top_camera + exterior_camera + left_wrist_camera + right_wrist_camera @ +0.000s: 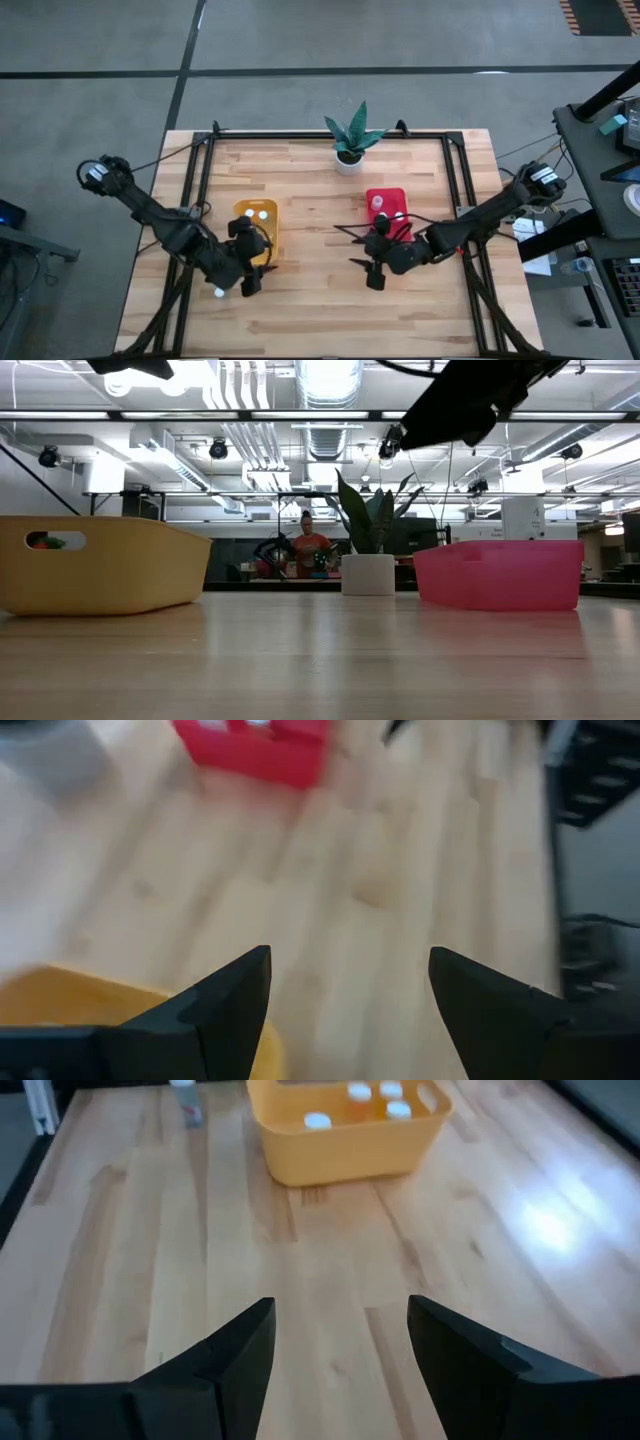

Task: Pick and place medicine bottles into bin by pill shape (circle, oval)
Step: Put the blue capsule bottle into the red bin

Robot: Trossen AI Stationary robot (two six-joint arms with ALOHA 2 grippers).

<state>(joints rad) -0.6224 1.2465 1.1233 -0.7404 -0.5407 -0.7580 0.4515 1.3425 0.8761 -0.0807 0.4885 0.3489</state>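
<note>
Left hand [350,1010] fingers spread, empty, hovered over worktop [320,300] at yellow bin [256,226] near edge; one loose bottle [218,292] stood just beside, near-left; right hand [374,272] open, well apart near red bin [386,208]; left arm nearer

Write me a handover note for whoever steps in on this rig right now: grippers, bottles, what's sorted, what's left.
Left gripper: open, empty, by the near end of the yellow bin.
Right gripper: open, empty, above bare table near the red bin.
Sorted: at least three white-capped bottles in the yellow bin; a few pale caps show in the red bin.
Left: one bottle stands loose on the table near the left gripper. It is the only loose one in view; bin it by pill shape, which cannot be read here.
</note>
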